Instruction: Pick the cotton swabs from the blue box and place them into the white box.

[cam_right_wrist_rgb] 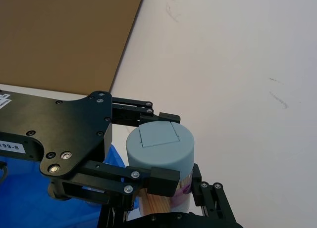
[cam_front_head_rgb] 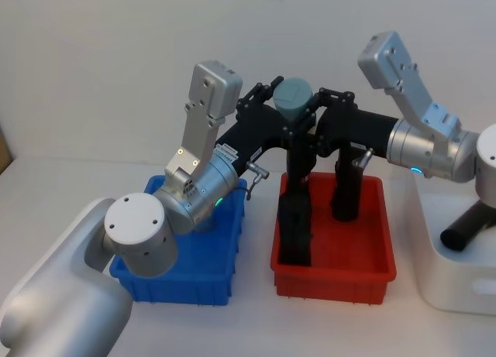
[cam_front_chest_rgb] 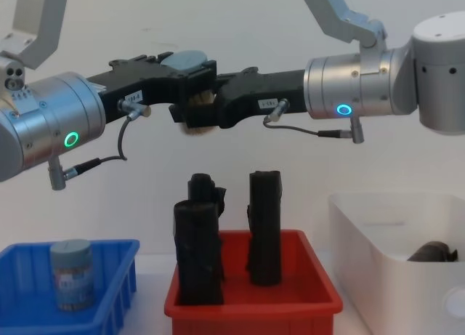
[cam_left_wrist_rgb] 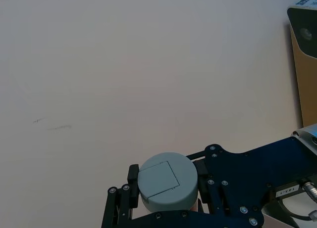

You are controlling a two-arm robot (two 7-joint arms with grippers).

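One tub of cotton swabs (cam_front_head_rgb: 294,98), grey-blue lid up, hangs in the air above the red bin. My left gripper (cam_front_head_rgb: 287,118) reaches it from the left and my right gripper (cam_front_head_rgb: 304,118) from the right. Both are shut on this tub, each pair of fingers flanking its sides. The right wrist view shows the tub (cam_right_wrist_rgb: 161,154) with the left gripper's fingers (cam_right_wrist_rgb: 164,179) pressed against it. A second tub (cam_front_chest_rgb: 71,272) stands in the blue box (cam_front_chest_rgb: 109,256), which sits at the left under my left arm. At the right edge stands the white box (cam_front_head_rgb: 457,283).
The red bin (cam_front_head_rgb: 341,270) sits between the blue box and the white box and holds tall black rolls (cam_front_head_rgb: 296,225). Another black roll (cam_front_head_rgb: 469,229) lies inside the white box. A plain wall rises behind the table.
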